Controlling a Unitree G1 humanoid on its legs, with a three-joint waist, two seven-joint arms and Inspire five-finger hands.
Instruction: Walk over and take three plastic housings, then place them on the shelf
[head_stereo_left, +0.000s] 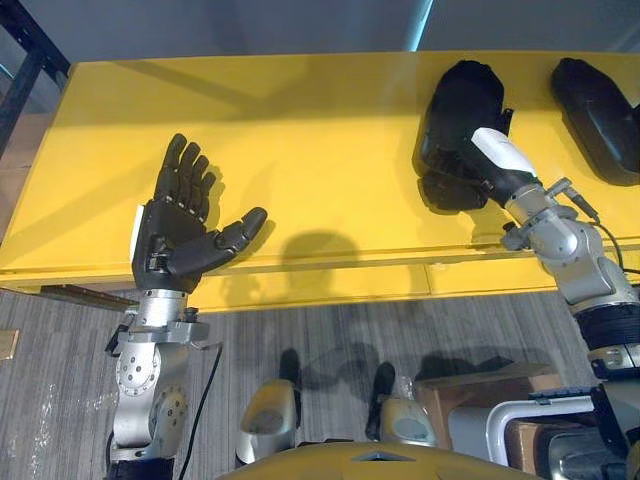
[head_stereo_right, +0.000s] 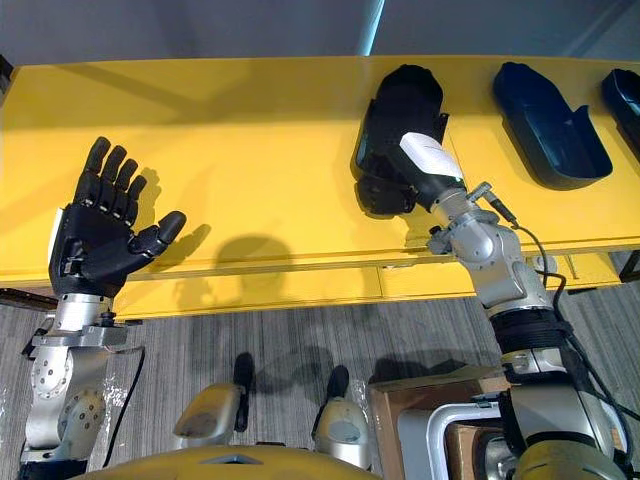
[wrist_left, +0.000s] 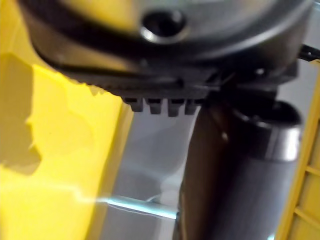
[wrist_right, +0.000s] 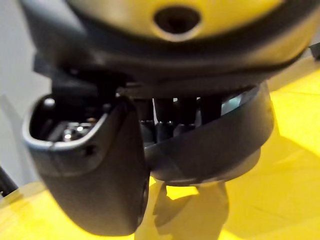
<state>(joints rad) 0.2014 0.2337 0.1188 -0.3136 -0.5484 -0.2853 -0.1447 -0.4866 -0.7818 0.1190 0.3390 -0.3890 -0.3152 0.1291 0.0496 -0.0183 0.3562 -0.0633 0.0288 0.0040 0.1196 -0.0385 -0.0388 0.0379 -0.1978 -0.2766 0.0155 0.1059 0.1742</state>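
A black plastic housing (head_stereo_left: 462, 95) is over the back right of the yellow shelf surface (head_stereo_left: 300, 130). My right hand (head_stereo_left: 500, 152) is shut on its near end. In the right wrist view the fingers (wrist_right: 180, 112) reach behind the housing's rim (wrist_right: 220, 142) and the thumb (wrist_right: 95, 175) stays outside the wall. I cannot tell whether the housing rests on the surface. My left hand (head_stereo_left: 185, 235) is held up open over the left front of the surface, holding nothing. Two more dark housings (head_stereo_right: 550, 120) (head_stereo_right: 628, 95) lie hollow side up further right.
The yellow surface's front edge (head_stereo_left: 330, 280) runs across in front of me, with grey carpet (head_stereo_left: 320, 330) below it. A cardboard box (head_stereo_left: 480, 395) stands on the floor at lower right. A dark metal frame (head_stereo_left: 25, 70) stands past the surface's left end.
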